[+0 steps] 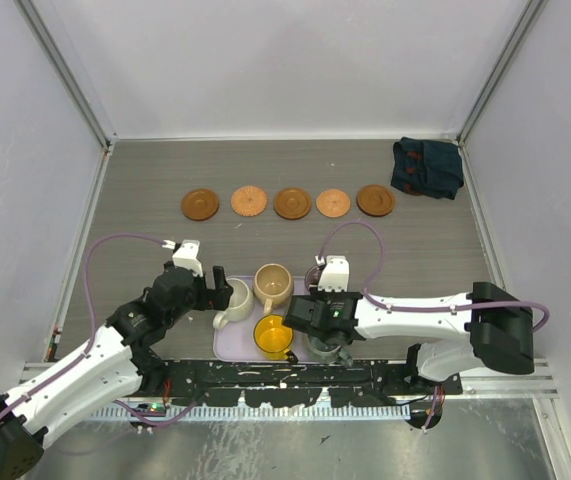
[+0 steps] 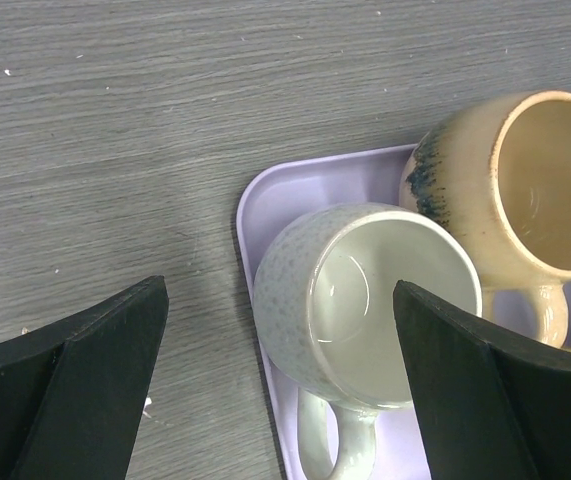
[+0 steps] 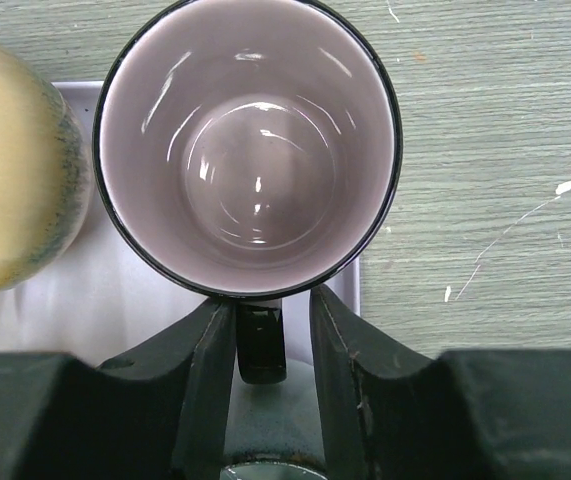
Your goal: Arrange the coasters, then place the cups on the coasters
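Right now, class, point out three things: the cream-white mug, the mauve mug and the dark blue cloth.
cream-white mug (image 2: 353,300), left wrist view, on its inner floor.
mauve mug (image 3: 250,165), right wrist view, on its inner floor.
dark blue cloth (image 1: 427,167), top external view, on its crumpled middle.

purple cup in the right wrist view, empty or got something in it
Empty. The purple cup stands upright, and its bare glossy bottom shows, with only light reflections inside.
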You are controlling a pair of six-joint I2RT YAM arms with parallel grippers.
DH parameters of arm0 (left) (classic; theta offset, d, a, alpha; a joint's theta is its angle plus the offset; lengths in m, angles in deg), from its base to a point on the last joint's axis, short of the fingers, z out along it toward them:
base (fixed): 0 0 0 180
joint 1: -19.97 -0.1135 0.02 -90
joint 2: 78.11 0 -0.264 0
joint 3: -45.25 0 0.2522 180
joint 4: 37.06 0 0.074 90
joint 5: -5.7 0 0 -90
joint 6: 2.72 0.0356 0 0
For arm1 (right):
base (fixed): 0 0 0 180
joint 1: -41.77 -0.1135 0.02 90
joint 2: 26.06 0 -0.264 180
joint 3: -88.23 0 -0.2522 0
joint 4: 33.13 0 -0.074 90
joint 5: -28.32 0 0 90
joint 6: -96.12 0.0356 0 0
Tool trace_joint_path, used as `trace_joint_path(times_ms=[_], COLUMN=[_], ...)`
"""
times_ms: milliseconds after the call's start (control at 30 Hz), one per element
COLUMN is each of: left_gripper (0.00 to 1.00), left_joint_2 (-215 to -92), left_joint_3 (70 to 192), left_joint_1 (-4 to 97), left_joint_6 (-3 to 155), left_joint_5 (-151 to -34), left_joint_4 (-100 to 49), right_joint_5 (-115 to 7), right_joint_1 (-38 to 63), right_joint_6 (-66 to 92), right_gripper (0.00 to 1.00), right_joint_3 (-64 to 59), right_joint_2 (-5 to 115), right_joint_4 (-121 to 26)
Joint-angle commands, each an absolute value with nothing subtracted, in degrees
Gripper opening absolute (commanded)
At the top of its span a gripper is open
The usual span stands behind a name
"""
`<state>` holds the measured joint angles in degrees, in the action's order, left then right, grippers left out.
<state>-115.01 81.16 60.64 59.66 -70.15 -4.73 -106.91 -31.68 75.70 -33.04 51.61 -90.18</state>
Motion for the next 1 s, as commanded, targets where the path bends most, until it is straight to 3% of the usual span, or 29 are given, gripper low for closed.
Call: trace_joint_path(times_ms=[0,167,200,267,300,567,967], left_gripper=[0.96,0.96,0.96,0.96,0.96,0.96,0.96], left_joint_2=[-115.82,-116.08,-116.08,-116.02,-115.93,-115.52,-114.44], left_joint_3=[81.71,82.01,81.96,81.89,81.89,81.46,81.38], left_joint_1=[60.80,60.81,60.84,60.80,60.81,60.78,60.82], left_joint_6=[60.33,60.77,60.81,60.88,60.87,60.91,61.26], left_joint_5=[-70.14,-70.08,-70.00,-69.90,-69.89,-69.75,-68.73], left_joint_4=[-8.47,-8.41,-8.42,-8.37,-8.29,-8.70,-9.51], right_joint_5=[-108.86,-109.20,-109.27,-109.75,-109.93,-113.22,-127.64], right_joint_1=[-31.97,-31.97,-31.97,-31.97,-31.94,-31.96,-31.62], right_joint_6=[77.51,77.23,76.99,77.25,77.21,75.90,69.52], right_gripper=[0.40,0.36,0.31,0.03,0.01,0.01,0.01], right_joint_3=[-33.53,-31.83,-31.48,-30.75,-30.47,-28.57,-29.83], right_joint_2=[54.14,57.29,57.80,58.57,58.84,57.71,44.37], right_joint_4=[-91.98,-92.98,-93.27,-94.25,-94.67,-96.48,-94.36])
